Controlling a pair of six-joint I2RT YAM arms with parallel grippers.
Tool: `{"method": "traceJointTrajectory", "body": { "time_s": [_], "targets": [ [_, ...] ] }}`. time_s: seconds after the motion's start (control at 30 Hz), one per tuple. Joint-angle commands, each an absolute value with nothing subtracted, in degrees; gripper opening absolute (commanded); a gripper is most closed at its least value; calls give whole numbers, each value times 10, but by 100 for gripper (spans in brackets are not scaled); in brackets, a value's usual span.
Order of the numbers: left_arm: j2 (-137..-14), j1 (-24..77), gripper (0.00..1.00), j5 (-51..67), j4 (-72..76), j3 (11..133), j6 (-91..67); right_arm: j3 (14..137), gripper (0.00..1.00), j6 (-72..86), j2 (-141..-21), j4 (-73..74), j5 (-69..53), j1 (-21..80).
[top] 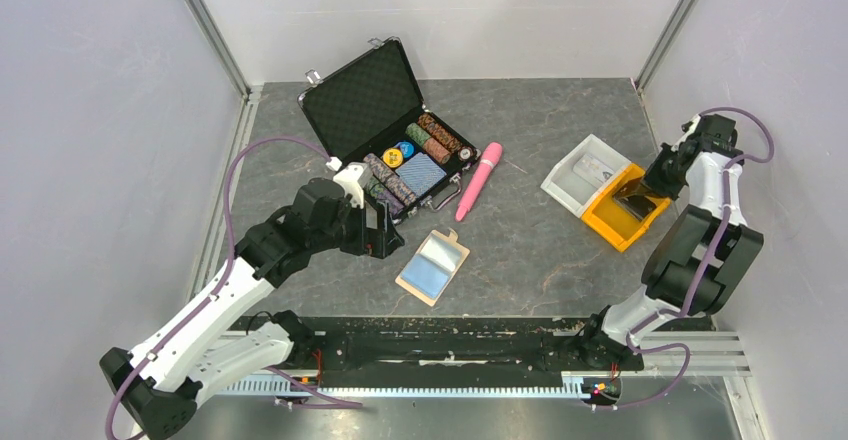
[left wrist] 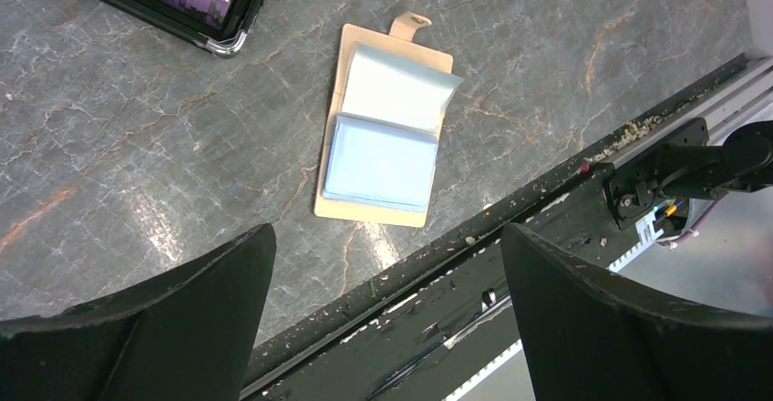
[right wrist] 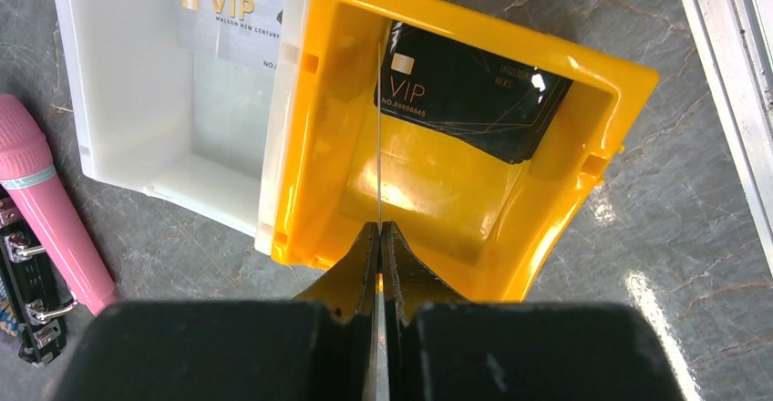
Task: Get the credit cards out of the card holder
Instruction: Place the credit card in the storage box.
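Observation:
The tan card holder point(top: 432, 266) lies open on the table, tab pointing away; in the left wrist view point(left wrist: 365, 211) its light blue plastic sleeves look empty. My left gripper point(top: 385, 232) is open and empty, hovering just left of the holder. My right gripper point(right wrist: 379, 228) is shut on a thin card seen edge-on point(right wrist: 378, 128), above the yellow bin point(right wrist: 583, 182). A dark VIP card point(right wrist: 465, 91) lies in that bin. A silvery VIP card point(right wrist: 237, 14) lies in the white bin point(right wrist: 118, 73) beside it.
An open black chip case point(top: 370, 110) with poker chips stands at the back left. A pink microphone-shaped object point(top: 478, 182) lies beside it. The two bins point(top: 600, 190) sit at the right. A black rail point(top: 450, 335) runs along the near table edge.

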State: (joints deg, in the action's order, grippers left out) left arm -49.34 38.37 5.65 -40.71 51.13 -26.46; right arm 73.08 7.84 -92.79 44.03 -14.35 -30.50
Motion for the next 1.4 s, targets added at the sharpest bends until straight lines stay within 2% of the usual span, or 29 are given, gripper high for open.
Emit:
{"method": "traceJointTrajectory", "body": {
  "time_s": [0.0,0.73,1.37],
  "targets": [
    [-487,384,100,37,-407,515,-231,743,0,67,-938,408,-155,-309],
    [-496,384,100,32,-407,516,-232,713,0,77,-972,358,-149,-316],
    [-490,384,100,35,-407,514,-231,713,15,102,-956,355,-71,-314]
  ]
}}
